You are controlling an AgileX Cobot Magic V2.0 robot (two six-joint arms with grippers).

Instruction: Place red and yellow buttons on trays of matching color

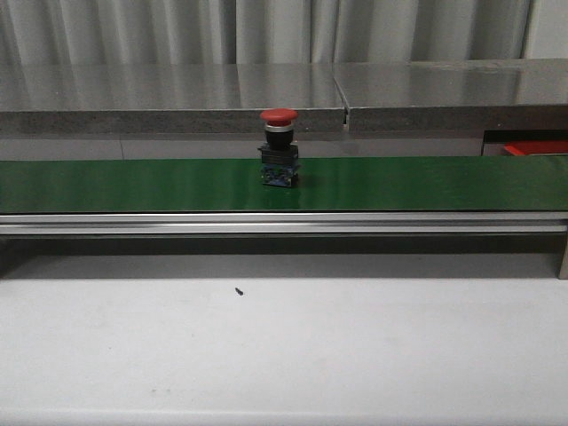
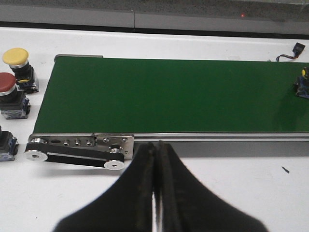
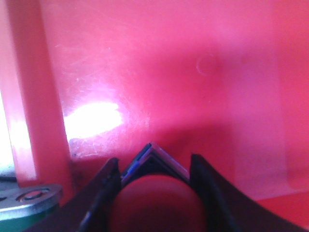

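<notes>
Right gripper [image 3: 153,193] is seen in its wrist view clamped on a red button [image 3: 153,200], the red cap filling the gap between the two dark fingers [image 3: 104,193] and the blue-edged base showing just beyond the cap. Directly beyond the held button, the floor of the red tray [image 3: 193,72] fills almost the whole view, with a raised wall of the tray at one side; whether the button touches the tray floor cannot be told. A strip of that same tray [image 1: 535,147] is visible in the front view at the far right, behind the green conveyor belt [image 1: 133,185].

Left gripper [image 2: 155,193] is pressed fully together with nothing between its fingers, held over the white table [image 2: 231,193] just in front of the belt's end roller.

A second red button [image 1: 279,147] stands upright on the middle of the belt. Off the belt's end, a yellow button [image 2: 17,67] and another red button [image 2: 10,94] are set side by side on the table.
</notes>
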